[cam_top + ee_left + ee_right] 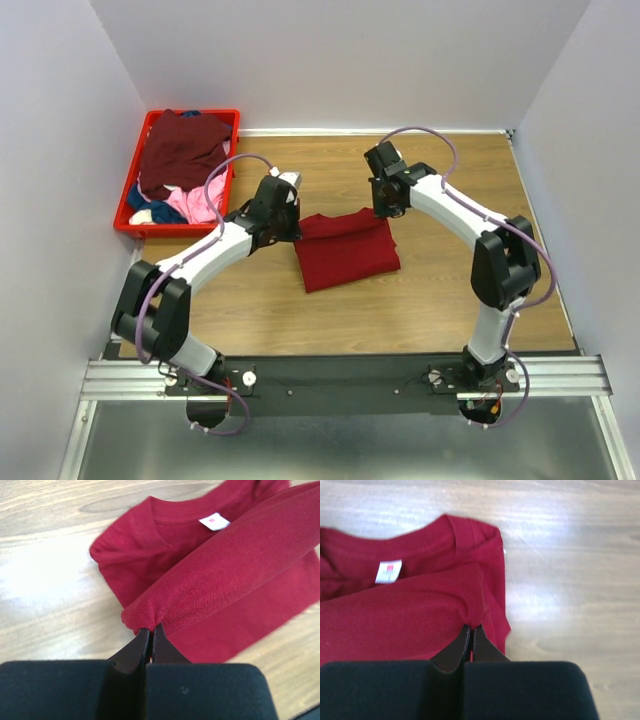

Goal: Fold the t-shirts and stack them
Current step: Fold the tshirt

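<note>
The left tool (150,630) and right tool (471,629) each pinched a lifted fold of the red t-shirt (345,250); being light, limp cloth, it seemed best gripped at the fold's ends.

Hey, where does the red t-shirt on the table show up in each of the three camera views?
Top external: red t-shirt in the middle of the wooden table, between the two arms.
Left wrist: upper right, a fold pinched by the left gripper.
Right wrist: left half, a fold pinched by the right gripper.
Shared landmark: the white neck label, in both wrist views only.
</note>
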Robot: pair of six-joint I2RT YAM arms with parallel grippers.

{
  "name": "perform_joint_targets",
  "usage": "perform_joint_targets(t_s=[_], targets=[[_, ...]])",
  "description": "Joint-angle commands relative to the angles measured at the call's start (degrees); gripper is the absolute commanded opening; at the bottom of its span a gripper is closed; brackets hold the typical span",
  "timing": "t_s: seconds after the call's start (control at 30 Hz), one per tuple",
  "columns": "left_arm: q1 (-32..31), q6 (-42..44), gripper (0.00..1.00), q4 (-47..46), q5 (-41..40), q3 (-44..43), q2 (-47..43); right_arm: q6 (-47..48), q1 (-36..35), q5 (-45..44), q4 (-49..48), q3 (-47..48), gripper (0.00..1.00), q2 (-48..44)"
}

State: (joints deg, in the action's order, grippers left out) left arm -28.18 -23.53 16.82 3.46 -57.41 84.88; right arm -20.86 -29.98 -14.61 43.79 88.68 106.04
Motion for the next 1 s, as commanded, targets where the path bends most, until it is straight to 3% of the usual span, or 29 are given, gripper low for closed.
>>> perform_joint_targets(t_s=[0.0,0.1,0.2,0.23,0.33,0.53,0.7,0.83,0.9,0.97], targets=[[1.7,2.4,0.0,-2.7,-0.4,-1.3,3.9,2.8,1.9,0.4,-4.4,1.8,0.01,4.5],[2.0,2.7,0.02,-4.8,-0.8,-1.7,5.6,2.9,2.8,0.5,-6.6,1.3,0.02,6.2],[1.9,2.6,0.13,-5.8,-0.7,-2.3,7.7,2.1,3.3,0.4,-9.0,0.3,0.11,7.8],[1.9,2.5,0.25,-5.9,-0.7,-2.5,8.5,1.6,3.3,0.3,-9.2,0.2,0.23,8.3],[2.0,2.4,0.43,-6.1,-1.2,-2.9,8.2,0.6,3.4,0.9,-10.1,-0.5,0.3,7.3],[1.6,2.0,0.52,-9.3,-3.0,-0.4,-0.9,-1.7,3.3,-3.8,-14.7,-6.6,0.44,-2.8],[0.0,1.3,0.52,-16.2,-3.0,8.1,-14.1,1.7,4.1,8.0,-24.0,-16.2,0.48,-13.3],[0.1,-0.3,0.52,-20.7,-5.1,15.5,-20.6,7.0,6.5,19.0,-30.2,-23.0,0.56,-15.4],[0.7,-1.9,0.6,-21.5,-5.7,18.1,-21.1,8.9,11.5,25.5,-33.9,-25.8,0.61,-15.3],[1.2,-2.3,0.61,-21.0,-5.4,18.0,-19.9,9.5,13.6,30.9,-36.2,-26.6,0.64,-14.3]])
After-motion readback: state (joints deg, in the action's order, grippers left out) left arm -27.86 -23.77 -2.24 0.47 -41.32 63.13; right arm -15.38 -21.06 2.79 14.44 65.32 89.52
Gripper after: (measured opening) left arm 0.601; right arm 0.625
